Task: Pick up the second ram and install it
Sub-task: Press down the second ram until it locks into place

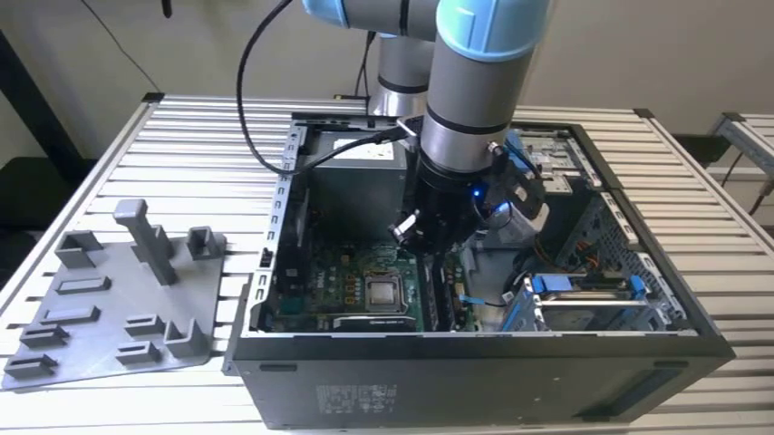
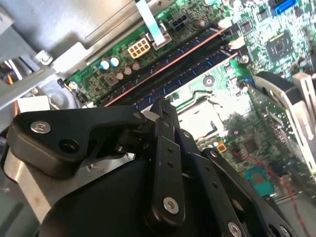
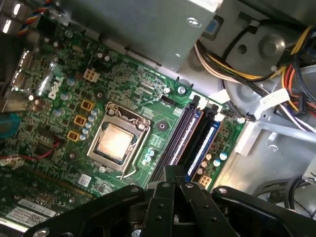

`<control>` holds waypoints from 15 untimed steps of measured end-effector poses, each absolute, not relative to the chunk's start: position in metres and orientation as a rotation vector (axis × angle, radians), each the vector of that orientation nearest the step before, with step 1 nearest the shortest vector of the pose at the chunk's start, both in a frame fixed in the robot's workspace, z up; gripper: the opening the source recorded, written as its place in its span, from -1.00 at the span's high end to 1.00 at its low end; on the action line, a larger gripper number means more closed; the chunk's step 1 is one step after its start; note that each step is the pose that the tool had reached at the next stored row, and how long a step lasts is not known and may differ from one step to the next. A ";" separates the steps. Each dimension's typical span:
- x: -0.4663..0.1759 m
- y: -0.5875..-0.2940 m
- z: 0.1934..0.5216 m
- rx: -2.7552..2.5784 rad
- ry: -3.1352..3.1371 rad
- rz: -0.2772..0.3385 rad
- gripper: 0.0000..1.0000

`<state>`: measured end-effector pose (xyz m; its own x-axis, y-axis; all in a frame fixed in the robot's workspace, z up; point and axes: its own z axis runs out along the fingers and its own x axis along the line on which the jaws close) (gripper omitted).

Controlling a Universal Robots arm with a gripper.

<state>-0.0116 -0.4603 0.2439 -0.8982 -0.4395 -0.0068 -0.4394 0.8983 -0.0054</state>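
End effector: the end effector (image 1: 408, 237) hangs low inside the open computer case (image 1: 484, 358), over the motherboard (image 3: 59, 103). In both wrist views its two black fingers (image 3: 174, 174) are drawn together at the tips, with no gap to see between them. No stick can be made out clamped there.

Second ram: judged to be the thin dark stick (image 3: 181, 132) standing edge-on in the memory slots (image 3: 205, 138), just beside the processor socket (image 3: 118, 143). Its upper edge catches a reddish line. In the second wrist view it is the long strip (image 2: 168, 63) running away from the fingertips. The fingertips sit over its near end, but whether they touch it cannot be told. Whether it is pushed fully home is also unclear.

Neighbouring slots: blue and black, lying parallel and close alongside.

Handling: probably light and stiff, though thin enough to crack if bent sideways. Its flat faces carry small parts, so a hold across them near the middle of the long top edge looks best. Any push should go straight down along the slot.

Risk: a tilted push could jam the stick in its slot or strain the board.

Elsewhere: a grey tray (image 1: 109, 308) with upright posts lies on the slatted worktop (image 1: 206, 136), on the exterior view's left of the case.
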 end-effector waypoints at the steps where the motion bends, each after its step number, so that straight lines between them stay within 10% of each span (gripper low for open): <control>1: -0.012 -0.460 0.244 -0.734 3.047 -0.006 0.79; 15: -0.012 -0.460 0.244 -1.114 2.928 -0.004 0.79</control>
